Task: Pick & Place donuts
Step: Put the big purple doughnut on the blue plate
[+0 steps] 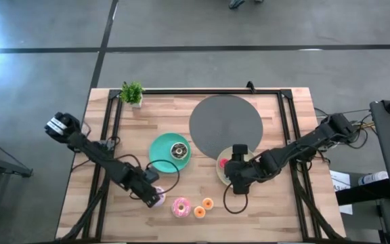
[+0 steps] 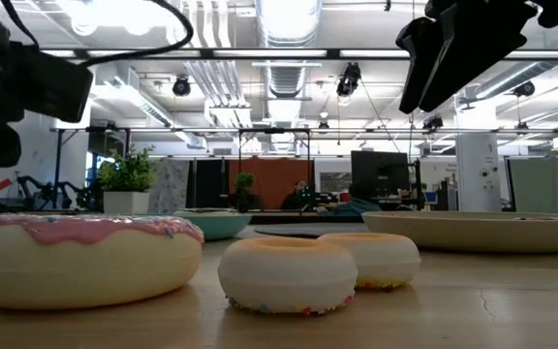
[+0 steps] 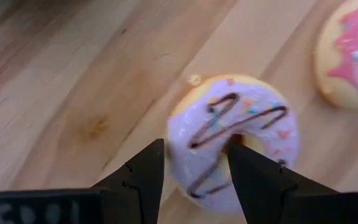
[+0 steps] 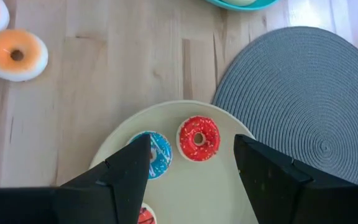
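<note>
A lilac-iced donut (image 3: 241, 118) with brown drizzle lies flat on the wooden table near its front left. My left gripper (image 3: 194, 149) hangs open just above it, pointing steeply down. One finger (image 3: 145, 174) stands outside the ring and the other (image 3: 253, 174) over its hole; I see no touch. A pink-iced donut (image 1: 181, 207) and two small orange donuts (image 1: 207, 203) (image 1: 199, 212) lie to its right. My right gripper (image 4: 191, 162) is open above a pale-yellow plate (image 4: 229, 199) that holds a red donut (image 4: 198, 138) and a blue one (image 4: 157, 152).
A teal plate (image 1: 160, 157) with a donut (image 1: 179, 150) on it sits left of centre. A grey round mat (image 1: 225, 125) lies behind the pale plate, and a small potted plant (image 1: 132, 93) stands at the far left corner. Bare wood shows along the front edge.
</note>
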Tool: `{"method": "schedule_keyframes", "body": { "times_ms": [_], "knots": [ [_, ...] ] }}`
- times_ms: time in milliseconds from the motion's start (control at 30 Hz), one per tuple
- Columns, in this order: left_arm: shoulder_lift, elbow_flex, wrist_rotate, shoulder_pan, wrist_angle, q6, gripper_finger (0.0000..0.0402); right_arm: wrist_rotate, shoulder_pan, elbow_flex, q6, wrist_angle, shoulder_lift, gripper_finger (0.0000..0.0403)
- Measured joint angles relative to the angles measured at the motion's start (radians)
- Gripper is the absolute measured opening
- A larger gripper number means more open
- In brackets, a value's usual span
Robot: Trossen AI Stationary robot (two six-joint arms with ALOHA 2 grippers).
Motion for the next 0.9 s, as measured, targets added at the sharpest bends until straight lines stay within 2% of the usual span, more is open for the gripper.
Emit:
{"method": "schedule_keyframes", "body": {
  "times_ms": [133,367,467,600,667,767,900],
  "knots": [
    [0.032,0.000,0.038,0.000,0.004,-0.006,0.0152,0.000,0.000,0.000,-0.001,0.000,0.000,0.0224],
    [0.063,0.000,0.039,-0.001,0.010,0.000,0.0140,0.001,0.000,0.000,-0.003,-0.004,0.000,0.0224],
    [0.063,0.000,0.026,-0.002,0.011,0.001,0.0102,0.002,0.000,-0.001,-0.003,-0.010,0.000,0.0224],
    [0.044,0.000,0.018,0.003,0.005,0.001,0.0023,0.002,0.000,-0.001,-0.003,-0.010,0.000,0.0224],
    [0.019,-0.001,0.015,0.010,-0.011,0.001,0.0011,0.008,0.000,-0.001,-0.003,-0.012,0.000,0.0224],
    [-0.043,0.043,-0.003,0.033,-0.085,0.036,0.0005,0.026,0.000,-0.001,-0.003,-0.014,0.000,0.0224],
    [-0.136,0.130,-0.100,0.107,-0.332,0.138,0.0002,0.028,0.000,-0.001,-0.003,-0.016,-0.001,0.0224]
  ]
}}
